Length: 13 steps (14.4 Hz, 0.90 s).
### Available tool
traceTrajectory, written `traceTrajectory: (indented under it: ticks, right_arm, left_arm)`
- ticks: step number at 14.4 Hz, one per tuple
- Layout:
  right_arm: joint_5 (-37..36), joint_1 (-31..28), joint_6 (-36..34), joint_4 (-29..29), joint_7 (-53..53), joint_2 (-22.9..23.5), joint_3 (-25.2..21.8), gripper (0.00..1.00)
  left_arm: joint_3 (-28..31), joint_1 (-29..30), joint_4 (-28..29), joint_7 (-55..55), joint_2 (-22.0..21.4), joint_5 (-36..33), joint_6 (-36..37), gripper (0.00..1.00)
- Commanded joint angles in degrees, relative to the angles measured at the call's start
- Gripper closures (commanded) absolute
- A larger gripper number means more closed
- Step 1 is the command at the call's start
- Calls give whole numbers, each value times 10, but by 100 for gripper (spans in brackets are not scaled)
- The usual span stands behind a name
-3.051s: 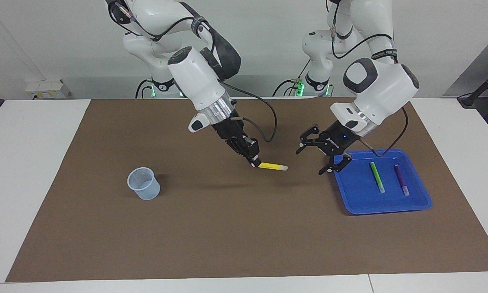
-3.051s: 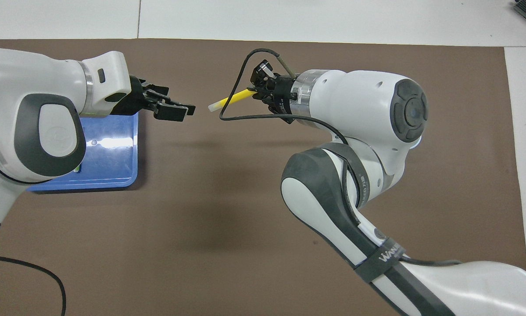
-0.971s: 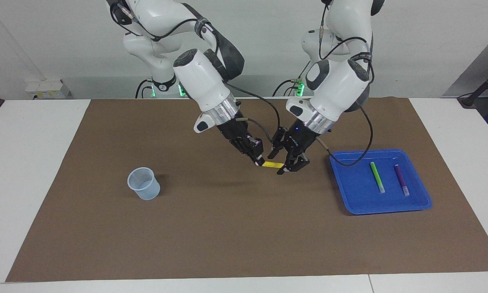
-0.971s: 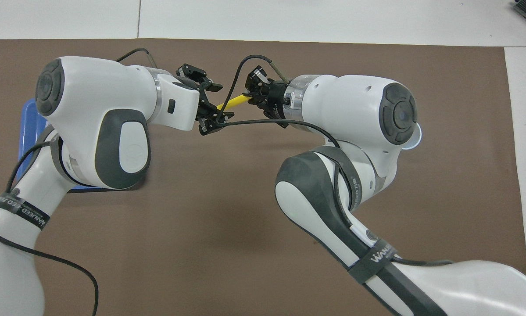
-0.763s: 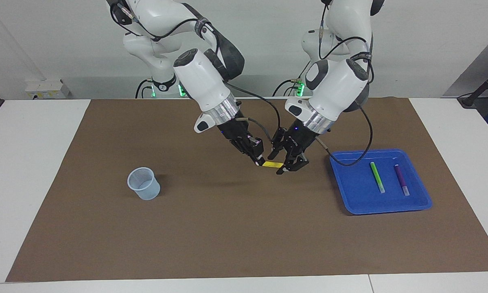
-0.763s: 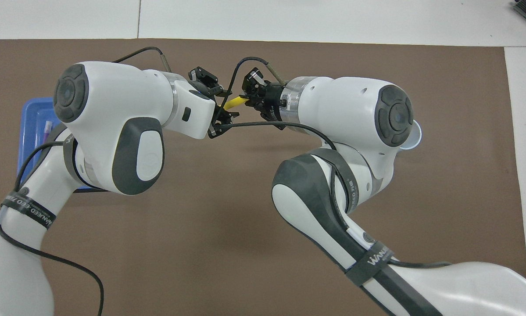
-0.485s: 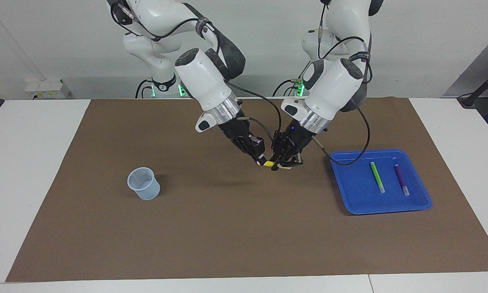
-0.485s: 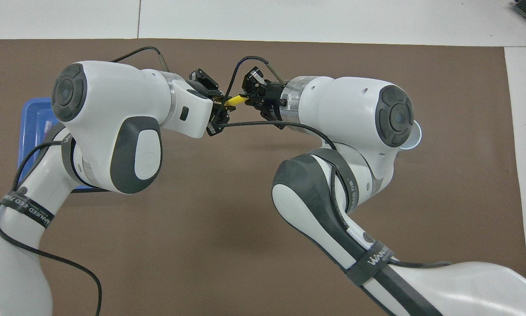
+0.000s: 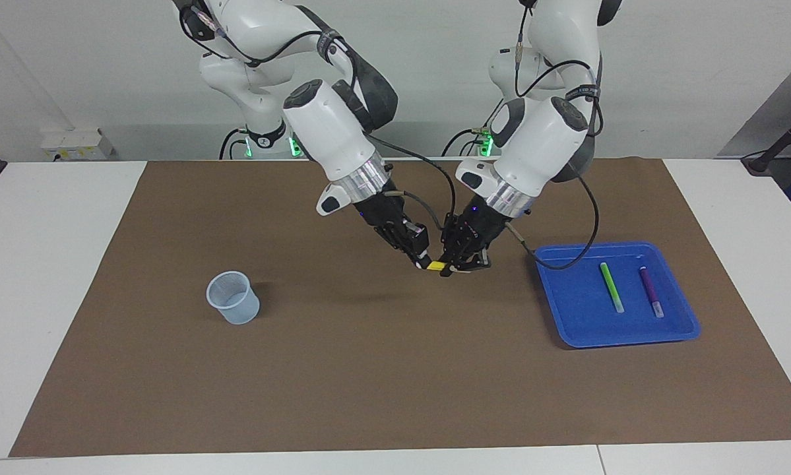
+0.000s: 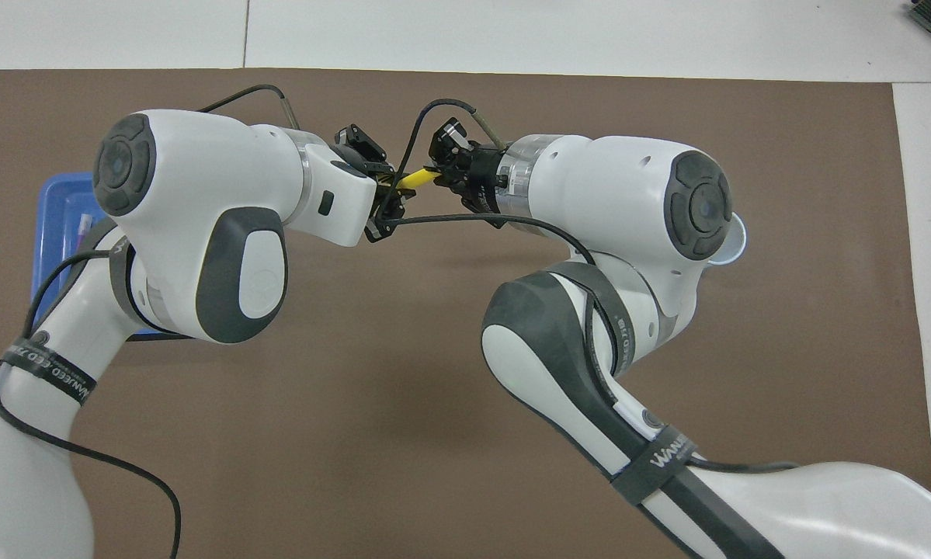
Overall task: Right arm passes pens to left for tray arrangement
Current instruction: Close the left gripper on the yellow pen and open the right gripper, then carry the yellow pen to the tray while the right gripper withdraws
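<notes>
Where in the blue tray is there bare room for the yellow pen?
The tray is bare on its strip toward the cup, beside the green pen. The purple pen lies in the other part. The yellow pen hangs mid-mat, clamped by the left gripper and right gripper.

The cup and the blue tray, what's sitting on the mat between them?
Nothing rests on the mat between cup and tray; in the facing view, both grippers hold the yellow pen above it.

We see the yellow pen (image 9: 438, 266) level in the air, pinched at both ends between two sets of clamped jaws, while the green pen (image 9: 611, 287) and purple pen (image 9: 650, 291) lie side by side in the blue tray (image 9: 570, 310), well apart from them.
</notes>
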State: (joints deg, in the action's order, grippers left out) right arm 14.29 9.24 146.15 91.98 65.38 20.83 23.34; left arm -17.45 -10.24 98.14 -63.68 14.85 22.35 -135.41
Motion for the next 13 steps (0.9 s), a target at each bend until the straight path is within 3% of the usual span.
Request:
traceTrajectory:
  ticks: [1,8,11,12,13]
  right_arm:
    - [10,0,9,4,10,-3,1,100]
    - [10,-1,9,4,9,-3,1,100]
    - [10,-1,10,4,9,-3,1,90]
    - [10,-1,9,3,9,-3,1,76]
    - [10,-2,9,3,9,-3,1,52]
  left_arm:
    - [7,-1,11,21,-7,-11,4,100]
    - [7,6,14,21,-10,-11,25,100]
    - [7,12,14,21,-11,-11,33,100]
    - [7,12,14,20,-11,-11,33,100]
    - [7,13,15,19,-12,-11,35,100]
